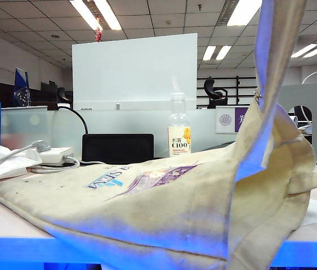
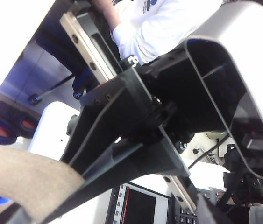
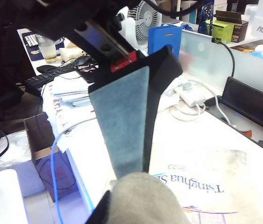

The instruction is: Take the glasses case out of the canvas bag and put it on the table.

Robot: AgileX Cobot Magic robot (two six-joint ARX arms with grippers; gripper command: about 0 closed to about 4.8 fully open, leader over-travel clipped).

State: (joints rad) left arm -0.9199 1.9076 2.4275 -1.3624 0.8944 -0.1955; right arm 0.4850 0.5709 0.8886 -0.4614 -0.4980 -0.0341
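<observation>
Pinching canvas bag [image 3: 143,198], right gripper [image 3: 136,179] clamped.

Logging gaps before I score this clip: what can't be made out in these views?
- Glasses case: in no view; whether the bag hides it cannot be told.
- Both arms: absent from the exterior view; the raised bag fills its right side.
- Left claw: tips cut off at the left wrist view's edge; beige canvas lies by them, contact unclear.
- Right claw: shut on the bag's fabric, which hides its tips.
</observation>
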